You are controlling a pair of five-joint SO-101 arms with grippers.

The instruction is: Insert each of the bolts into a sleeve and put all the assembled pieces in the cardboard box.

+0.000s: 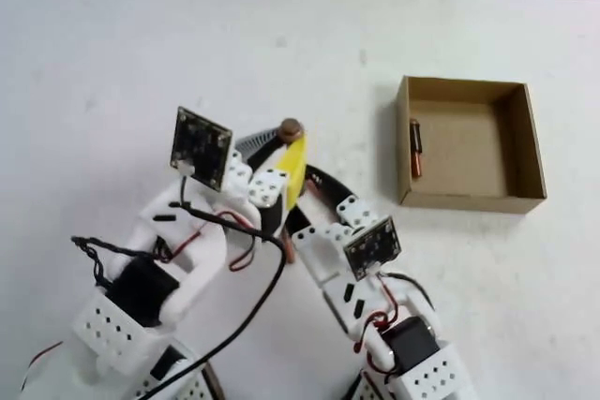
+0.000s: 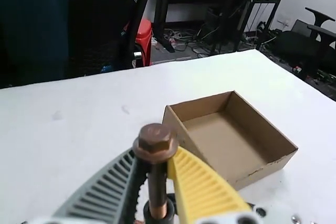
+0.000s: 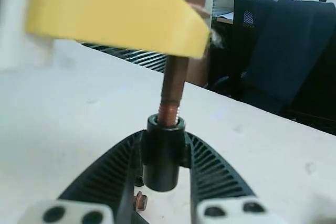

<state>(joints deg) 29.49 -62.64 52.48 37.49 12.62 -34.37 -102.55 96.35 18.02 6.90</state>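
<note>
The right end effector (image 3: 164, 150) sits nearest, its black fingers closed narrow around the middle of a short black sleeve (image 3: 163, 163), which stands upright above the bench (image 1: 112, 63). The threaded tip of a copper-coloured bolt (image 2: 155, 142) sits just inside the sleeve's mouth, with most of the shank showing above it. The left end effector (image 2: 153, 166) pinches that shank between its grey and yellow fingers, just under the hex head.

Both parts look like small, rigid metal, light enough that weight should not matter. The smooth sleeve wall and plain shank are probably slippery against the ribbed fingers. A hold under the hex head suits the bolt, since the head acts as a stop against sliding down. The sleeve is best taken round its middle, leaving the mouth free. Any tilt between the two parts would likely jam the bolt rather than bend it. Once joined, the piece may come apart if tipped head down, so carrying it by the sleeve with the head up seems safest.

Farther off, well apart from both arms, the cardboard box (image 1: 469, 201) lies open on the bench. One assembled piece (image 1: 415, 148) lies inside it against the wall nearest the arms.
</note>
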